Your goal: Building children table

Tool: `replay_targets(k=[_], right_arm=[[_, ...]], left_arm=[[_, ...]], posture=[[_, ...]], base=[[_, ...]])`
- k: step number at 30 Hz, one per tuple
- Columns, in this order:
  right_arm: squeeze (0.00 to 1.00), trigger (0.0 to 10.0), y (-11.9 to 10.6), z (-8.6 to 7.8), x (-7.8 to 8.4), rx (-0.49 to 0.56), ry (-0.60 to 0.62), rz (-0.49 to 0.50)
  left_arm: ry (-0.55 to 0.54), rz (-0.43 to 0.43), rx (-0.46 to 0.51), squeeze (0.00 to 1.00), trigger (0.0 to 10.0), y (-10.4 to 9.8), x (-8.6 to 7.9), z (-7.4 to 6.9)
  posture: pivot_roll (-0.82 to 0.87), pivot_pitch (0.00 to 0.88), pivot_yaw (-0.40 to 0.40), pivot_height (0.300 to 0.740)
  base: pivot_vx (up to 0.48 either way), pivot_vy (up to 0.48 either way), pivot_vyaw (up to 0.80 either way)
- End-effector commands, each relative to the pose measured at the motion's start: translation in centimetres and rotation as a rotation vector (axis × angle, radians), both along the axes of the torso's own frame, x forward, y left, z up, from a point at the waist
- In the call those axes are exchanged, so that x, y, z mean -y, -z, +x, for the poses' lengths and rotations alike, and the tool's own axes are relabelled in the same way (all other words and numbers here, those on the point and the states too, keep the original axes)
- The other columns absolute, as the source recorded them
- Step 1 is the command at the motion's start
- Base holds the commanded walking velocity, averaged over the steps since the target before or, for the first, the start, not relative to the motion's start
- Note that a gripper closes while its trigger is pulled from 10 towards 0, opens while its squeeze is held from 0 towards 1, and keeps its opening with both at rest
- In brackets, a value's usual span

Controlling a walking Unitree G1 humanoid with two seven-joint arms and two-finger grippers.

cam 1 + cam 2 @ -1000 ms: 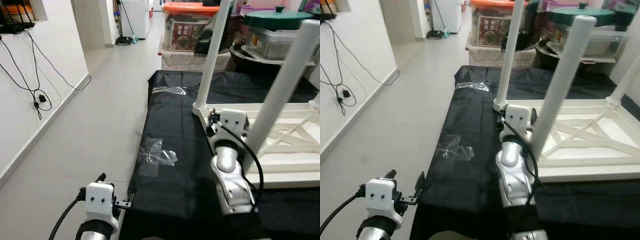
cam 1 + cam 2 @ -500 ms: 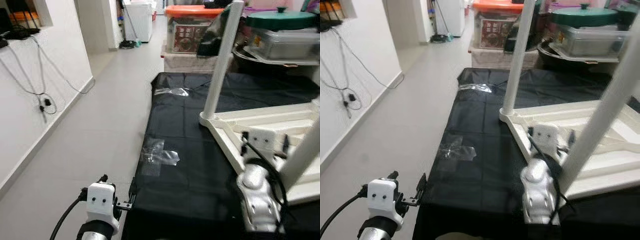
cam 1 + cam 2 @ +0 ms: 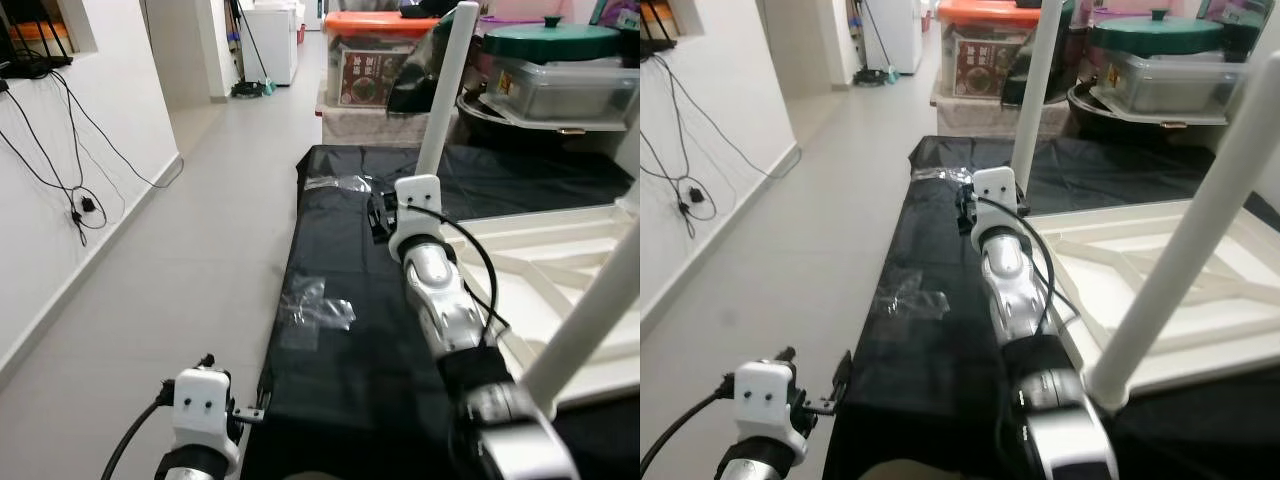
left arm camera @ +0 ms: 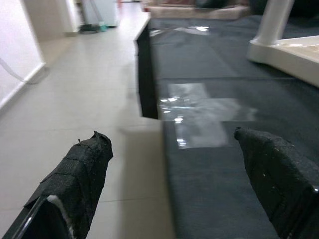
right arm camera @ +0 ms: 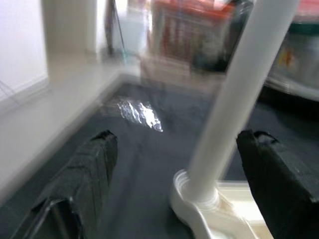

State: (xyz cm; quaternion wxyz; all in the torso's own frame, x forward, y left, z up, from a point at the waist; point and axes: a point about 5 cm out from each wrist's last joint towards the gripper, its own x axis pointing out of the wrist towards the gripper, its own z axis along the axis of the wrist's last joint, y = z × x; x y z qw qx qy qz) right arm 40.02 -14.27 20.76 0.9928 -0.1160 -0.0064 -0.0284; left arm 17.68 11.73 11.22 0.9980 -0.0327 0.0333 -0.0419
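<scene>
The white children's table (image 3: 545, 255) lies upside down on a black mat (image 3: 340, 350), legs pointing up. My right gripper (image 3: 380, 215) is stretched forward over the mat, just left of the base of the far-left leg (image 3: 443, 90). In the right wrist view its fingers (image 5: 94, 164) stand wide apart and open, with that leg (image 5: 234, 94) ahead of them, untouched. A nearer leg (image 3: 1180, 230) rises at the right. Low at the mat's near left corner, my left gripper (image 4: 172, 137) is open and holds nothing.
A clear tape patch (image 3: 315, 310) shines on the mat. Behind the mat stand an orange-lidded storage box (image 3: 375, 60) and a green-lidded pot (image 3: 555, 40). Pale tiled floor (image 3: 200, 250) runs along the left, beside a white wall with hanging cables (image 3: 80, 200).
My right arm has swung forward and left, from the table's near frame to the base of the far-left leg. The table frame sits further right and turned. The left gripper has stayed put.
</scene>
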Motion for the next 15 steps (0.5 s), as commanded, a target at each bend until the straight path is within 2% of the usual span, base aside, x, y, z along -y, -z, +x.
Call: replay_targets(k=[1,3,5,8,10,11,12,13,15], right_arm=[[0.0,10.0,1.1,0.6,0.4,-0.098,0.029,0.009],[0.0,10.0,1.1,0.9,0.8,-0.131,0.046,0.028],[0.0,10.0,1.2,1.1,1.4,-0.169,0.039,-0.001],[0.0,10.0,2.4,1.0,2.9,-0.301,-0.016,-0.106],[0.0,10.0,2.4,1.0,2.9,-0.301,-0.016,-0.106],[0.0,10.0,2.8,0.9,3.4,-0.335,-0.02,-0.119],[0.0,10.0,3.3,0.7,4.7,-0.379,0.012,-0.133],[0.0,10.0,3.3,0.7,4.7,-0.379,0.012,-0.133],[0.0,10.0,3.8,0.4,5.9,-0.423,0.052,-0.131]], left_arm=[[0.01,0.022,-0.015,0.0,10.0,-0.1,0.4,-0.4],[0.02,0.029,-0.017,0.0,10.0,-0.2,0.7,-0.6],[0.024,0.03,-0.017,0.0,10.0,-0.3,0.9,-0.7],[0.008,0.006,-0.032,0.0,10.0,-0.5,1.1,-1.2],[0.008,0.006,-0.032,0.0,10.0,-0.5,1.1,-1.2],[0.015,0.008,-0.033,0.0,10.0,-0.7,1.3,-1.3],[0.035,0.021,-0.024,0.0,10.0,-1.0,1.8,-1.5],[0.035,0.021,-0.024,0.0,10.0,-1.0,1.8,-1.5],[0.044,0.029,-0.024,0.0,10.0,-1.2,2.2,-1.7]], posture=[[0.03,0.057,-0.048,0.74],[0.03,0.063,-0.053,0.74],[0.04,0.083,-0.075,0.74],[0.01,0.122,-0.076,0.74],[0.01,0.122,-0.076,0.74],[0.01,0.135,-0.079,0.74],[0.01,0.146,-0.082,0.74],[0.01,0.146,-0.082,0.74],[0.01,0.152,-0.085,0.74]], base=[[0.0,0.0,0.0],[0.0,0.0,0.0],[0.0,0.0,0.0],[0.0,0.0,0.0],[0.0,0.0,0.0],[0.0,0.0,0.0],[0.0,0.0,0.0],[0.0,0.0,0.0],[0.0,0.0,0.0]])
